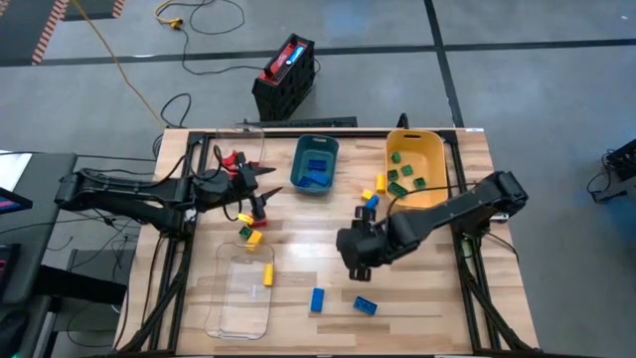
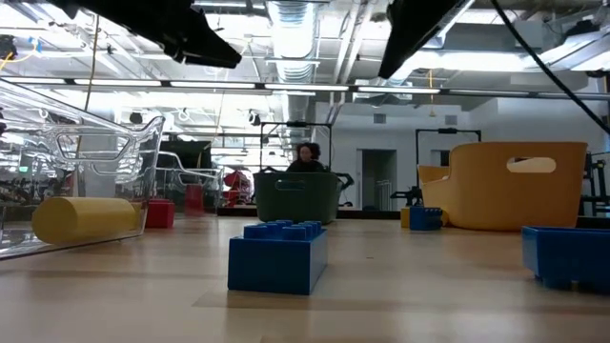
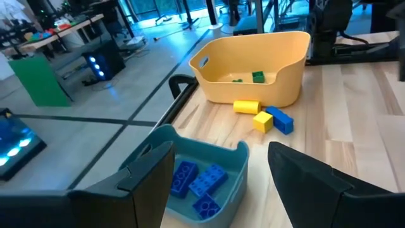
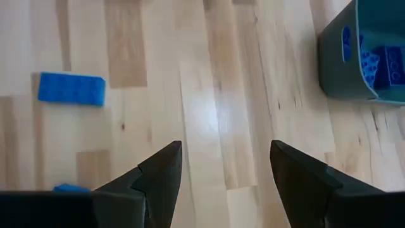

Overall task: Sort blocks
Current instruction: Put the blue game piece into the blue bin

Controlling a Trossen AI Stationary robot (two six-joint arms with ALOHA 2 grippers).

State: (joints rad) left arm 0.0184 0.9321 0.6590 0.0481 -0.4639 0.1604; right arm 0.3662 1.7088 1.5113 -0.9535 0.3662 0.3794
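High view: left gripper at desk's 10 o'clock, jaws open, empty. Right gripper near centre, jaws open, empty, likely heading for loose blue blocks at 6 o'clock. Teal bin holds blue blocks, yellow bin green ones; clear tray holds one yellow.

Low view: blue block close, untouched.

Left wrist view: yellow and blue blocks beside yellow bin.

Right wrist view: bare desk between open jaws.

high: straight down | low: tabletop level | wrists: left forward, right steeply down, sharing teal bin
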